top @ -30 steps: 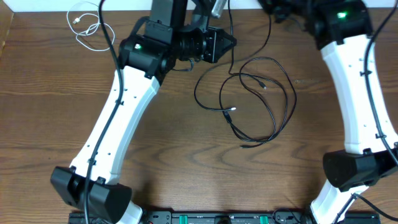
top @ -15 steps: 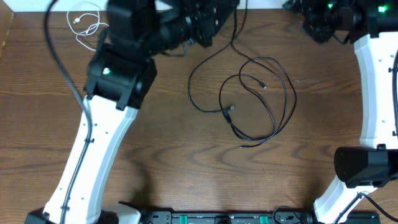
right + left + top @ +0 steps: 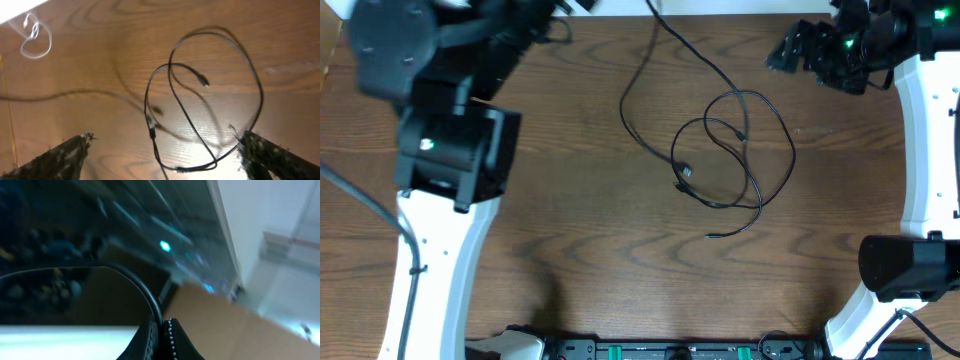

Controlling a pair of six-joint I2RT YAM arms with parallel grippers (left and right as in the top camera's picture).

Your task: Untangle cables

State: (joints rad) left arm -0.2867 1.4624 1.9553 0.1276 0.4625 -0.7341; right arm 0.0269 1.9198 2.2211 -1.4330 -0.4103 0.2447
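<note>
One black cable (image 3: 100, 268) held up, the tangle below it.
Your left jaws are pinched shut on that black cable, apparently lifting it so it slides out of the loops (image 3: 745, 94) on the table (image 3: 580, 250). Your right jaws hang wide apart and empty above those loops. The white cable (image 3: 34, 31) lies well apart, already free.

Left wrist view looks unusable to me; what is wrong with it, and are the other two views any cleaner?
Left wrist: dark, smeared background, only the black cable at the left end effector reads; overhead: left arm blurred, cables sharp; right wrist: soft, glare on the table, its fingers fuzzy.
</note>
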